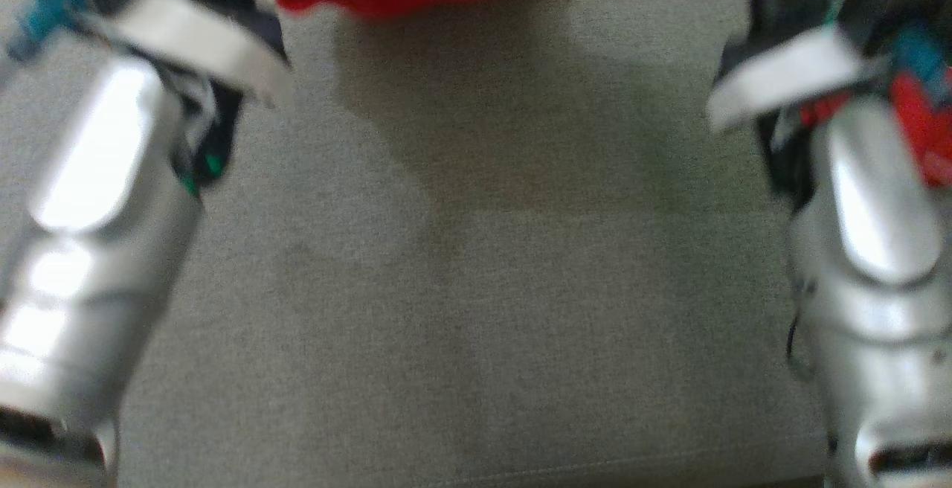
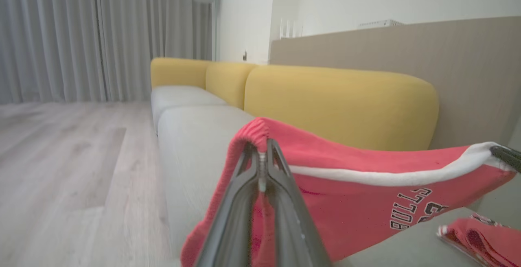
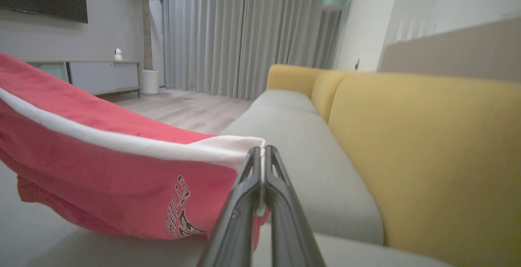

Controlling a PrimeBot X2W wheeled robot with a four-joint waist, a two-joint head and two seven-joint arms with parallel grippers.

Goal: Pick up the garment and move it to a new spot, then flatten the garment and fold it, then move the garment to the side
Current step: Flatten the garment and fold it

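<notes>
Left wrist view shows the left gripper (image 2: 262, 155) clamped on a red corner of the garment (image 2: 366, 193), the right gripper (image 3: 261, 152) pinching the far white-edged corner, so move both level and taut over the sofa seat (image 2: 195, 136) beneath them

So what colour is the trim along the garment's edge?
The trim is white, clearest in the left wrist view.

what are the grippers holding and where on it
Both hold the red garment: the left gripper pinches its red gathered edge, the right gripper its white-trimmed edge.
</notes>
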